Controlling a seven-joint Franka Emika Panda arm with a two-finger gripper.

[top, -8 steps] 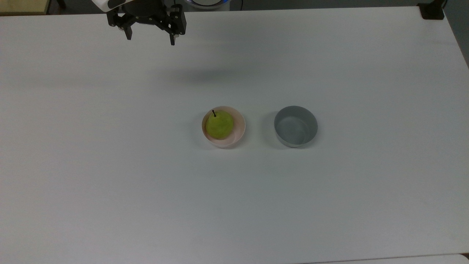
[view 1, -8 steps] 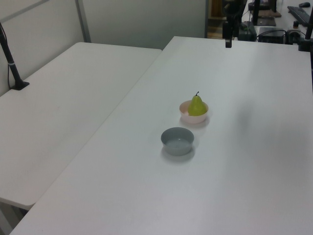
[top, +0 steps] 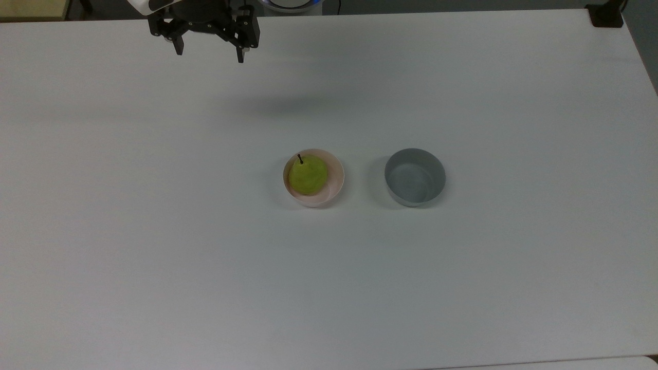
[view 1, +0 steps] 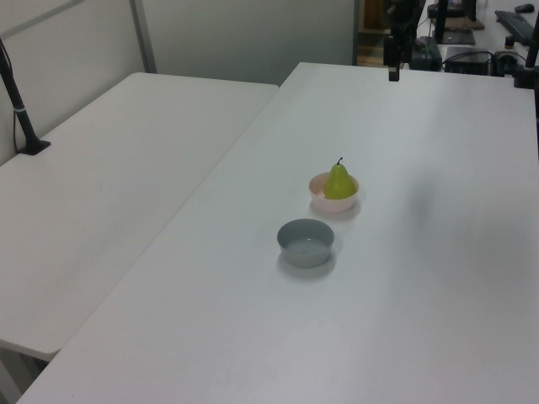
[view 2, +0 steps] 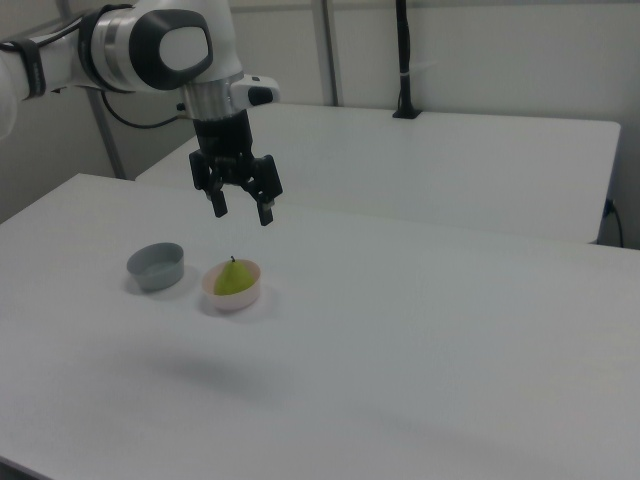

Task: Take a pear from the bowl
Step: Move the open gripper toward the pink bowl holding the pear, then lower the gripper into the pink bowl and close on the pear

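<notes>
A yellow-green pear [top: 307,174] [view 1: 339,182] [view 2: 234,280] with a short dark stem sits upright in the pale pink bowl [top: 334,180] [view 1: 324,200] [view 2: 244,298] near the middle of the white table. My gripper [top: 209,54] [view 2: 242,212] hangs high above the table, open, with nothing between its black fingers. In the top view it is at the upper left, far from the bowl. In the right view it hovers well above the pear. A dark finger [view 1: 393,74] shows at the top edge of the left view.
An empty grey bowl [top: 415,177] [view 1: 306,241] [view 2: 156,267] stands beside the pink one, on the top view's right. A second white table [view 1: 109,168] adjoins in the left view, with a black post [view 1: 21,109] on it.
The gripper has stayed where it was. The pear and both bowls have not moved.
</notes>
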